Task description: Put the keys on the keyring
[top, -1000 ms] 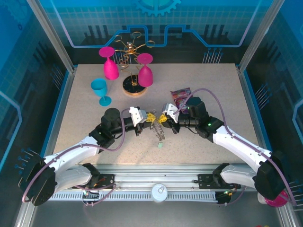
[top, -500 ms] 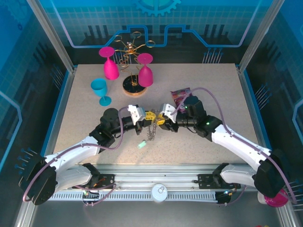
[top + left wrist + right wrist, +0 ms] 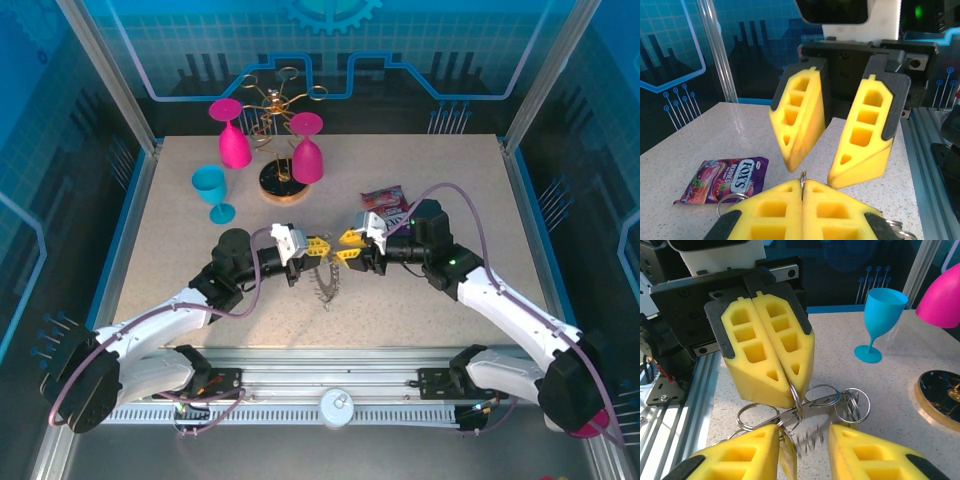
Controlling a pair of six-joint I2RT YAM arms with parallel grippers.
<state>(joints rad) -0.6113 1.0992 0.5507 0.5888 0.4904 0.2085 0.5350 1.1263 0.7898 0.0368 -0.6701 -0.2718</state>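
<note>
The keyring (image 3: 326,281) hangs from my left gripper (image 3: 318,246), which is shut on one of its wire loops (image 3: 802,178). In the right wrist view the grey ring (image 3: 812,405) with its loops dangles under the left fingers (image 3: 765,347), partly blurred. A small yellowish tag (image 3: 787,454) hangs at the ring beside my right fingers. My right gripper (image 3: 348,246) faces the left one, open, its fingers (image 3: 865,132) apart on either side of the ring and not touching it. No black or pale green tagged key can be made out.
A purple candy packet (image 3: 384,199) lies just behind the right gripper. Further back left stand a blue goblet (image 3: 212,190), two pink goblets (image 3: 235,140) (image 3: 307,150) and the gold wire rack (image 3: 275,105) on its round base (image 3: 283,183).
My right gripper has opened and risen a little. The keyring has swung under the left gripper. The pale green tag seen low near the ring earlier is out of sight.
</note>
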